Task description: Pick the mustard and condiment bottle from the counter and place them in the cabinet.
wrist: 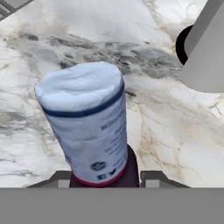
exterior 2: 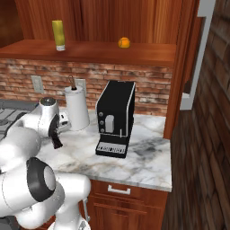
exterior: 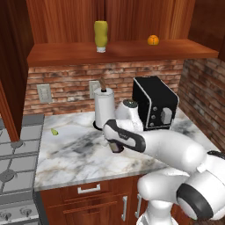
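The hand (wrist: 105, 181) grips the condiment bottle (wrist: 87, 127) above the counter (wrist: 166, 131).

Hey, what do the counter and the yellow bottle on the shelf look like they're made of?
The white, grey-veined counter looks like polished marble, judging by its cloudy veins and smooth surface. The tall yellow squeeze bottle looks like smooth plastic, with even colour and a soft waisted shape, though this stays a guess.

2 base views flank arm, share counter (exterior: 79, 149) — hand view close, downward.
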Robot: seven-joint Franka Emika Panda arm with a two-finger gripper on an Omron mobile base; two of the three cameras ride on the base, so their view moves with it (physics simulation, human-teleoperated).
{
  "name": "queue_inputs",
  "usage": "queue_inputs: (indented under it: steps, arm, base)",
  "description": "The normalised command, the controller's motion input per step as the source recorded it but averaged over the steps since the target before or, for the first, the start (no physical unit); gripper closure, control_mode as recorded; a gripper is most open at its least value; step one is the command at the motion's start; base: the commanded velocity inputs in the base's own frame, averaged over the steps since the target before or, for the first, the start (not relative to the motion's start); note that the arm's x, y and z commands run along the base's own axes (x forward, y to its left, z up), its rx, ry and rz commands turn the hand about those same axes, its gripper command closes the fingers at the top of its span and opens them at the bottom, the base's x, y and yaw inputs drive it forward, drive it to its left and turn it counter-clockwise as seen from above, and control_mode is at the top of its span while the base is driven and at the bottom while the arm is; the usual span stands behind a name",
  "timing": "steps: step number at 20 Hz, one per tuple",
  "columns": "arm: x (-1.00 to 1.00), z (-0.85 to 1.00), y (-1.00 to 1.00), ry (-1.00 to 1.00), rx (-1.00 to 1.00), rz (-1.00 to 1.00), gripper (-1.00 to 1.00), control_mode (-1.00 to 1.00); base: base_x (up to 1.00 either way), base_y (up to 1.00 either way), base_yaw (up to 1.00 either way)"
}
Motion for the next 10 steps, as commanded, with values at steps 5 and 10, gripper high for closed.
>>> queue_inputs:
  steps: [5, 10]
  arm:
    - [-0.35, 0.73, 0.0, -0.16, -0.04, -0.16, 1.0, -1.0]
    - [-0.18, 0.73, -0.09, -0.12, -0.03, -0.28, 1.0, -1.0]
  base:
    - [0.0, 0.0, 0.0]
    - [0.0, 0.0, 0.0]
